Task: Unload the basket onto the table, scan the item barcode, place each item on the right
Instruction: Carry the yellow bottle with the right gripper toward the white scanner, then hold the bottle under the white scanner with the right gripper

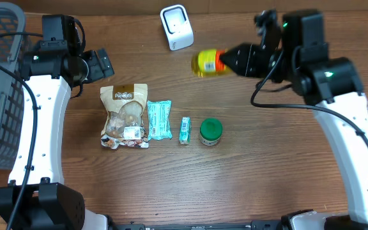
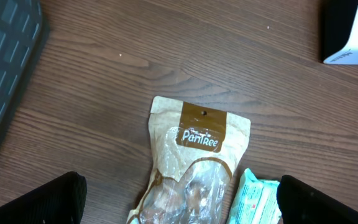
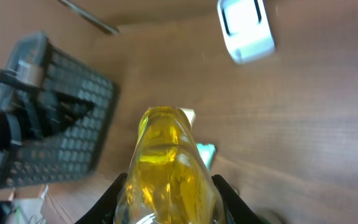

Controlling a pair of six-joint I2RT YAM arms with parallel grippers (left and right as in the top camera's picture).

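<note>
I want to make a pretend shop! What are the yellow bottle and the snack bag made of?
The yellow bottle looks like clear, glossy plastic: light glows through it and highlights glint, though glass is possible. The snack bag looks like matte brown paper or film, with a shiny, crinkled clear plastic window showing the snacks.

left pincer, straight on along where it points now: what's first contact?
Most likely the snack bag: in the wrist view it lies centred, just ahead, between the fingers of the open left pincer. Depth is unclear, so it may touch bare table near the bag's top edge first.
</note>
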